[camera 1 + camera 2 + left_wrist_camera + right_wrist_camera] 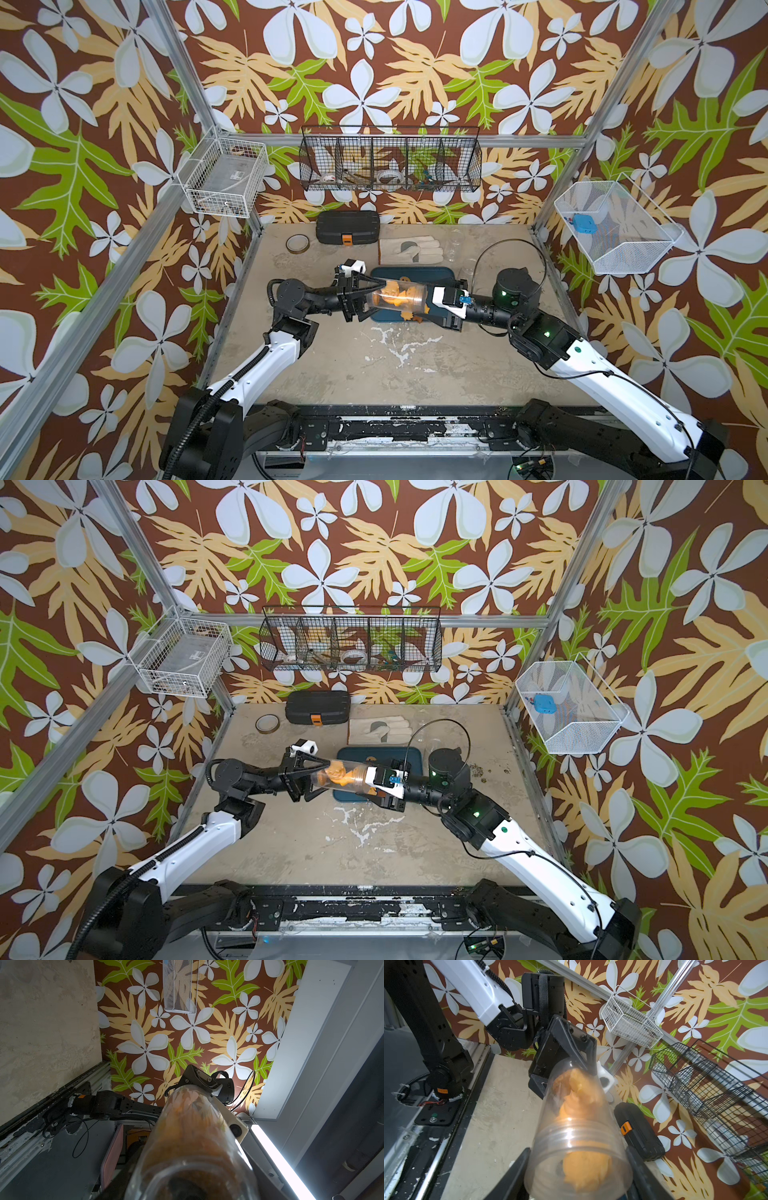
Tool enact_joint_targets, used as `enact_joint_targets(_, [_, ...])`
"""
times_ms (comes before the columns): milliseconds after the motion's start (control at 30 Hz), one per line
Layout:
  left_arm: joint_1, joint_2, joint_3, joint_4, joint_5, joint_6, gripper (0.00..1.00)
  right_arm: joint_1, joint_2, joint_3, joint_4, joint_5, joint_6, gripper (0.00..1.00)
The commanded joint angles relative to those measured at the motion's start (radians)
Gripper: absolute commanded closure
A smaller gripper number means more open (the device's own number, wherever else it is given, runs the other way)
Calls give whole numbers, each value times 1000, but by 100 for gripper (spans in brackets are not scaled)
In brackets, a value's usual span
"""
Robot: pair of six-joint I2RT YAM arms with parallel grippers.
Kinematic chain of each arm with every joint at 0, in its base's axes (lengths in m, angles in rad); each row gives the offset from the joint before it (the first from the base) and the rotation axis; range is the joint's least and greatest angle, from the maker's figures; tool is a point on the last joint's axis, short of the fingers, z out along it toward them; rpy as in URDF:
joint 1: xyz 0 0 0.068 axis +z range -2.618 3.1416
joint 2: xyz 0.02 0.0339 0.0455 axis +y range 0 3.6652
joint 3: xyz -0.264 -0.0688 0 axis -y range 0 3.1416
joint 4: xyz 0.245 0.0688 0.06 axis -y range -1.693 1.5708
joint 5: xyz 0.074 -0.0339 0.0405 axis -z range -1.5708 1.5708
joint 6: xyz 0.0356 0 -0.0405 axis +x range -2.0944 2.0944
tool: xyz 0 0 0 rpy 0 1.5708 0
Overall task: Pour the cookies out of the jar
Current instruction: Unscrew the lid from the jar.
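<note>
Both top views show me the clear jar (411, 291) lying level over the blue tray (442, 274), cookies (390, 297) inside. The left gripper (376, 298) clamps its base end, the right gripper (430, 302) its threaded end.

One jar (399, 297), one tray (434, 274) (one glove (411, 250))

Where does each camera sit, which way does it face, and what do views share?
Top views: above the robot's base, looking down at the beige table; both arms show, left gripper and right gripper holding a clear plastic jar level.
Left wrist: looks along the jar at the right gripper and arm.
Right wrist: looks along the jar at the left gripper; own fingers flank it.
Shared: both wrist views see the jar's orange cookies from opposite ends.
</note>
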Motion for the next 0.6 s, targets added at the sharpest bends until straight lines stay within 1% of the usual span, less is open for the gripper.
enact_joint_targets(0, [-2, 9, 21, 31, -22, -118, 45, 5, 17, 8, -33, -5, -100, 63])
enact_joint_targets(67, [-3, 15, 25, 33, -25, -110, 37, 5, 24, 7, -23, -14, -82, 64])
enact_joint_targets(167, [-2, 18, 19, 33, -30, -102, 35, 5, 29, 3, -3, -15, -63, 64])
enact_joint_targets(233, [-2, 22, 22, 33, -26, -97, 32, 5, 38, 7, -4, -44, -63, 64])
enact_joint_targets(400, [-2, 42, 49, 33, -18, -80, 21, 5, 61, 17, 4, -57, -66, 65])
enact_joint_targets(467, [-2, 48, 57, 27, -15, -72, 23, 5, 72, 25, -1, -58, -68, 65])
enact_joint_targets(567, [-2, 54, 57, 23, -13, -72, 30, 5, 83, 27, 1, -46, -66, 65])
